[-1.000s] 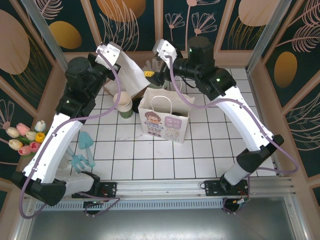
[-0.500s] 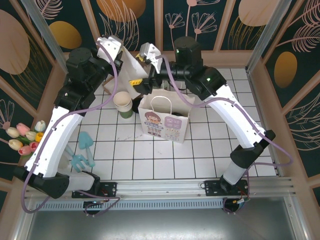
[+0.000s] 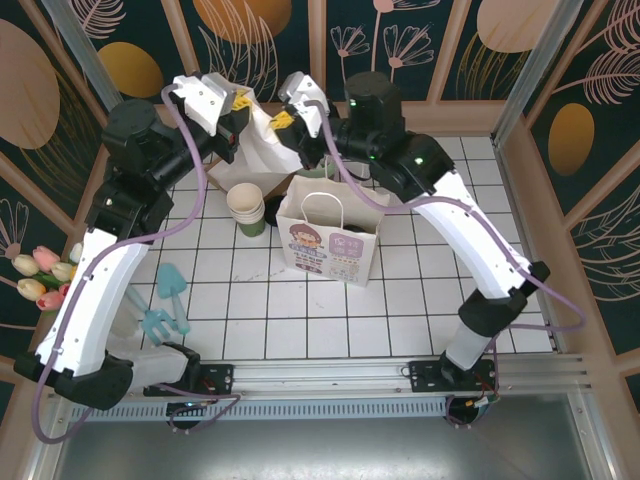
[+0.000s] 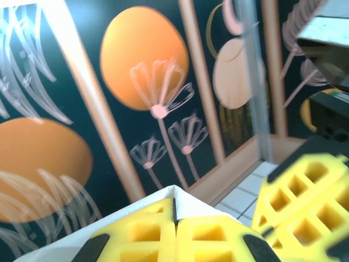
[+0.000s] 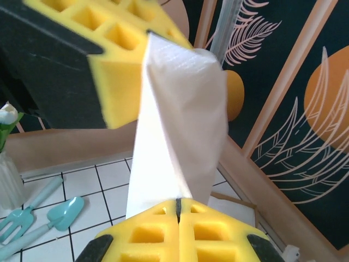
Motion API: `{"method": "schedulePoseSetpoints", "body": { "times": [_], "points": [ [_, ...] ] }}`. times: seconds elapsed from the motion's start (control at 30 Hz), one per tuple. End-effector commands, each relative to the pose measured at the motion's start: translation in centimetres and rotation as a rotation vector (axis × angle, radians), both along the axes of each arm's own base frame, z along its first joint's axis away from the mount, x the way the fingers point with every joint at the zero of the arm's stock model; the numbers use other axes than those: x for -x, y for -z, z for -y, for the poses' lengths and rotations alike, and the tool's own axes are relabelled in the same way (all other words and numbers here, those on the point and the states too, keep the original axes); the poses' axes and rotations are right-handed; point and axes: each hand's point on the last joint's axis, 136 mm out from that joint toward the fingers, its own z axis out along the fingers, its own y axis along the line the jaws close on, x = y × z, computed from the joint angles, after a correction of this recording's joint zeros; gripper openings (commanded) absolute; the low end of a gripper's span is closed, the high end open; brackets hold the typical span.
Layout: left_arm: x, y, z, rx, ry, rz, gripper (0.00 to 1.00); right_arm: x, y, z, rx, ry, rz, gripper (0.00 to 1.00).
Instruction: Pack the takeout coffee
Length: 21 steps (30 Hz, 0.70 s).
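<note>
One takeout coffee (image 3: 253,228) is to be packed. It seems to be the small dark green shape left of centre in the overhead view, tucked against the lower side of the stack of cream cups (image 3: 245,200), though it is too small there to be sure. It stands on the tiled table (image 3: 400,300), untouched, with no gripper near it.

Just right of it, at the centre of the frame, a printed carrier bag (image 3: 330,240) stands upright with its handles up. Above these, in the upper middle of the frame, a white paper bag (image 3: 262,142) hangs in the air between the two arms. The left gripper (image 3: 238,104) is clamped on its upper left part, yellow pads pressed together on the paper. The right gripper (image 5: 177,215) pinches the opposite edge, and its wrist view shows the sheet running taut from its closed pads up to the other gripper.

The step in hand looks like readying the white bag, not yet the cup. Next, the two grips probably need to draw apart gently to open the bag's mouth without tearing the paper. After that, one arm must let go and come down for the coffee.
</note>
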Motion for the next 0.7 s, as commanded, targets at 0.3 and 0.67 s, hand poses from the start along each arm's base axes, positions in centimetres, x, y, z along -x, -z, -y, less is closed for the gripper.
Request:
{"method": "schedulePoseSetpoints", "body": {
  "times": [0.3, 0.67],
  "points": [
    [3.5, -0.7, 5.3, 0.162, 0.438, -0.173, 0.0, 1.8, -0.7, 8.7, -0.004, 0.096, -0.042, 0.0],
    [2.3, 7.9, 6.5, 0.184, 0.44, -0.519, 0.0, 1.0, 5.4, 10.8, 0.055, 0.146, -0.227, 0.0]
  ]
}}
